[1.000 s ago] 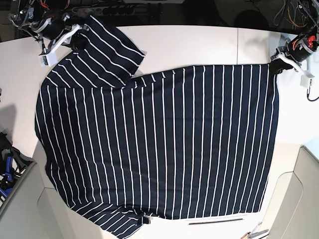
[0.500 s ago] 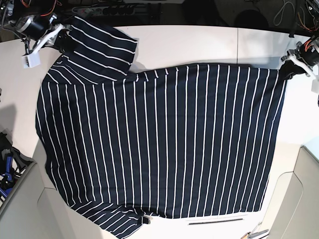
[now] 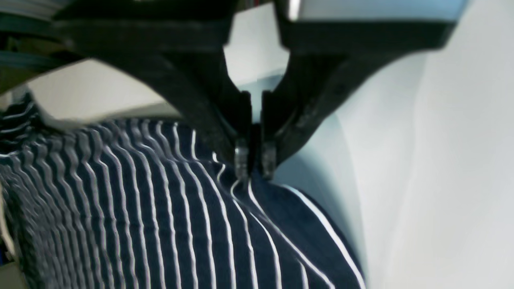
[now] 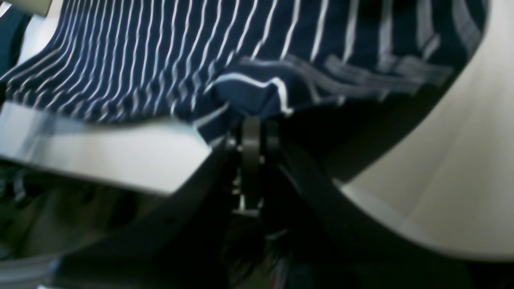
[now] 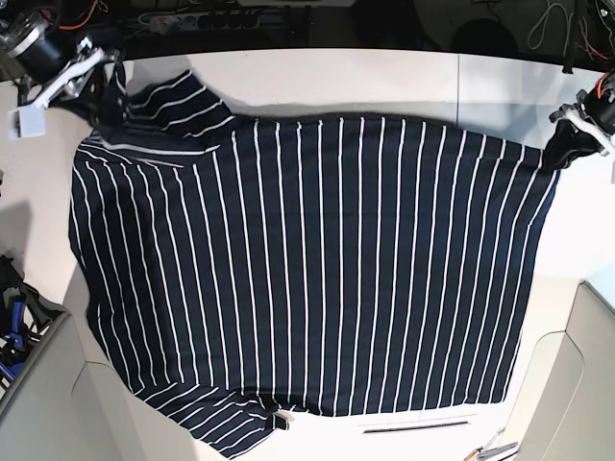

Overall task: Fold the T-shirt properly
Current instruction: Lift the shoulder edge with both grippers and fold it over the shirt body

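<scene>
The dark navy T-shirt [image 5: 307,269] with thin white stripes lies spread over the white table [image 5: 384,82], with one sleeve at the near left. My right gripper [image 5: 104,75] is at the far left corner, shut on the shirt's edge; the right wrist view shows its closed fingertips [image 4: 252,128] pinching bunched fabric [image 4: 257,94]. My left gripper [image 5: 567,142] is at the far right corner, shut on the shirt's corner; the left wrist view shows its fingertips [image 3: 253,166] clamped on striped cloth [image 3: 160,224]. The far edge is stretched between the two grippers.
A grey bin [image 5: 38,384] with a blue tool [image 5: 12,336] stands at the near left. A pale tray [image 5: 577,384] sits at the near right. Cables and dark equipment [image 5: 192,14] run behind the table's far edge. Bare table shows along the far side.
Both grippers moved outward and up with the shirt's corners. The folded-over part at the far left has become smaller and the far edge is now drawn nearly straight.
</scene>
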